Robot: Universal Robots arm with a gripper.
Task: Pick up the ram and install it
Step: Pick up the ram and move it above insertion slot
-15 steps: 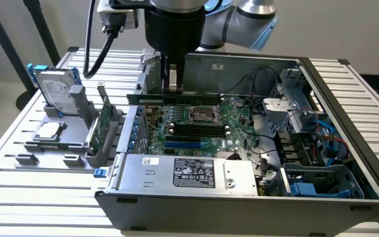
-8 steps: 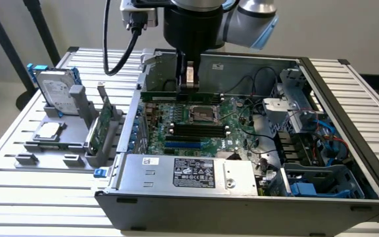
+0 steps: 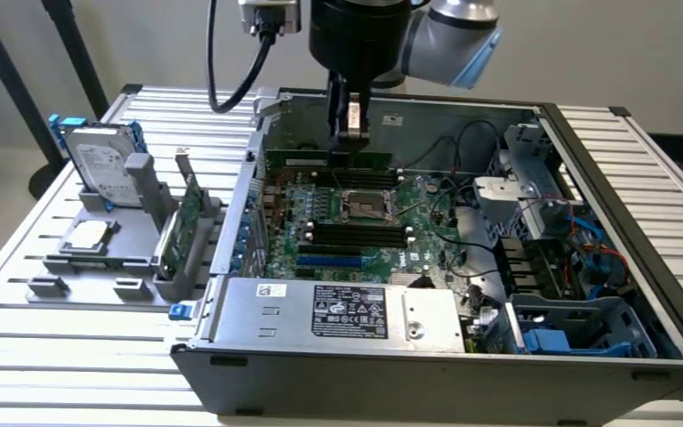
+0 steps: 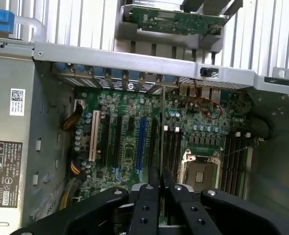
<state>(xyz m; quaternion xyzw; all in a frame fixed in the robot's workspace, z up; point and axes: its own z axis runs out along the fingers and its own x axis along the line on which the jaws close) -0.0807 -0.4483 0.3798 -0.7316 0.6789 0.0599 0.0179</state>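
Note:
The ram (image 3: pixel 306 161) is a long thin green stick held level above the motherboard (image 3: pixel 317 200), inside the open computer case (image 3: pixel 437 365). My gripper (image 3: pixel 348 147) is shut on the ram's upper edge near its middle. In the wrist view the ram (image 4: pixel 162 127) shows edge-on as a thin line running out from between the fingertips of my gripper (image 4: pixel 160 178). It hangs over the black memory slots (image 4: pixel 174 152), beside the silver processor socket (image 4: pixel 203 169). In the exterior view the memory slots (image 3: pixel 354 234) lie just in front of the socket (image 3: pixel 359 203).
A grey fixture (image 3: pixel 104 267) outside the case, on the exterior view's left, holds a hard drive (image 3: pixel 99 160), a square silver chip (image 3: pixel 86 236) and a green expansion card (image 3: pixel 175 236). The power supply (image 3: pixel 341 311) fills the case front. Cables and drive cages (image 3: pixel 555 267) crowd the right.

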